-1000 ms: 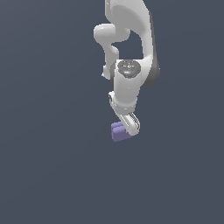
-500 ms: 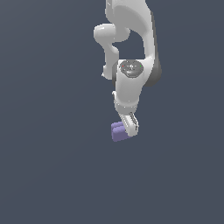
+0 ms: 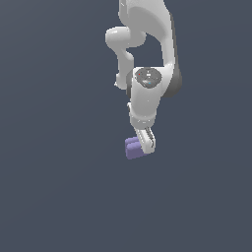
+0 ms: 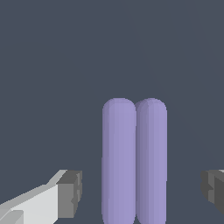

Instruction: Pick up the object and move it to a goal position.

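Observation:
The object is a small lavender-purple block (image 3: 133,147) with rounded edges and a groove down its middle, lying on the dark grey floor. In the wrist view the block (image 4: 133,162) lies between my two fingers with a gap on each side. My gripper (image 3: 145,143) is open, still above the block, its white fingers (image 3: 146,138) covering the block's side on the exterior view's right. The grey pads (image 4: 70,192) stand apart from the block and do not touch it.
The white arm (image 3: 147,93) rises above the block to the top of the exterior view. A plain dark grey floor (image 3: 59,187) fills all else.
The gripper has stayed at about the same height and turned more upright over the block, so its fingers now line up with it. The block has not moved.

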`<state>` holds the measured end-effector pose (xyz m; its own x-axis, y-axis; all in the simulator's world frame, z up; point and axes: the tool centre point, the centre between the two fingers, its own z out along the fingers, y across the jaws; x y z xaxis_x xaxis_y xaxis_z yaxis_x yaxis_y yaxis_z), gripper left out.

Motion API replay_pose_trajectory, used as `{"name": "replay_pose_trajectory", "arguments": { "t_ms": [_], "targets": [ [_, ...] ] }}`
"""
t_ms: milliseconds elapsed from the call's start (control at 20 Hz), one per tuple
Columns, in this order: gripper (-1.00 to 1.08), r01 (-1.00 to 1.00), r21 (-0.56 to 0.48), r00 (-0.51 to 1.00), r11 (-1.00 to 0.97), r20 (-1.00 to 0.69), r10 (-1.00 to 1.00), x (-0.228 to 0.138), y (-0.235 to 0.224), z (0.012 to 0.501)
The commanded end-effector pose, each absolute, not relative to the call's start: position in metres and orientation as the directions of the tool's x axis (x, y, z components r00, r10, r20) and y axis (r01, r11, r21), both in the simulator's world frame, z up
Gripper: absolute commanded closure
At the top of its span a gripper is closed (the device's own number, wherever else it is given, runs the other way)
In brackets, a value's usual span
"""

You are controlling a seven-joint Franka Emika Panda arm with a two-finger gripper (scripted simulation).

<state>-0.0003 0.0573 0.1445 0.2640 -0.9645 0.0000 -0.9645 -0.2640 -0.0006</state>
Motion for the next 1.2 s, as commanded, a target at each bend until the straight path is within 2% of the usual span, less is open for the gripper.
{"name": "replay_pose_trajectory", "arguments": {
  "t_ms": [0, 400, 650, 700, 1150],
  "targets": [
    [-0.92, -0.965, 0.000, 0.263, -0.263, 0.000, -0.965, -0.001, 0.057, 0.140],
    [-0.92, -0.966, 0.000, 0.260, -0.260, 0.000, -0.966, -0.002, 0.057, 0.103],
    [-0.92, -0.966, 0.000, 0.260, -0.260, 0.000, -0.966, -0.001, 0.057, 0.096],
    [1.08, -0.966, 0.000, 0.260, -0.260, 0.000, -0.966, -0.001, 0.057, 0.096],
    [1.08, -0.966, 0.000, 0.260, -0.260, 0.000, -0.966, -0.001, 0.057, 0.096]
  ]
}}
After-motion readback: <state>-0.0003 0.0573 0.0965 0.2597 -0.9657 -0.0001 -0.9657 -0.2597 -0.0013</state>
